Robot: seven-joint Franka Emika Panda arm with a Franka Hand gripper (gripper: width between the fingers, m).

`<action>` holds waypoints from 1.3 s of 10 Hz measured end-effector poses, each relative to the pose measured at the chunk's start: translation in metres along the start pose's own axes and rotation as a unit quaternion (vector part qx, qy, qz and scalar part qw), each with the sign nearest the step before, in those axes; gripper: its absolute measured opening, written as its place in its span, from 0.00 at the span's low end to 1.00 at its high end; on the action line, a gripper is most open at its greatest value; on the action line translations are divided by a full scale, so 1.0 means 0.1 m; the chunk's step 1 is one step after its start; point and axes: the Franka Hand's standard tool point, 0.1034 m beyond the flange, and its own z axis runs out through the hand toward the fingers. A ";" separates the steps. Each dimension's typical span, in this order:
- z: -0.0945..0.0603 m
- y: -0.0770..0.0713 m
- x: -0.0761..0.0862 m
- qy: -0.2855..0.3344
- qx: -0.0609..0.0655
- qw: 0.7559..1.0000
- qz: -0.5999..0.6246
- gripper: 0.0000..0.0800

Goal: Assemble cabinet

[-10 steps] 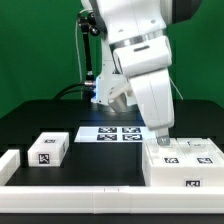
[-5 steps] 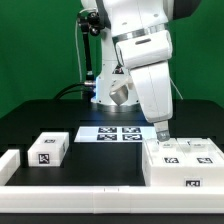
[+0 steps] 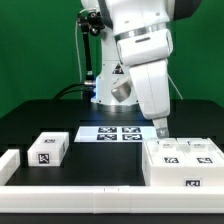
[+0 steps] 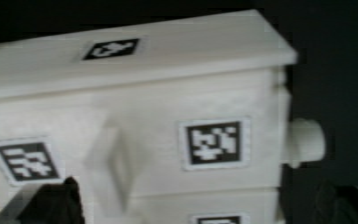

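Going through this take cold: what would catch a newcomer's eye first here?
The big white arm dominates the middle of the exterior view, its gripper hanging just over the far edge of the cabinet at the exterior view's right. In the wrist view that tagged white body fills most of the frame. A small tagged white block sits apart at the exterior view's left, slightly nearer than the marker board.
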 end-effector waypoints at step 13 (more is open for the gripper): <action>0.05 -0.42 0.18 0.050 -0.047 0.879 0.471 0.81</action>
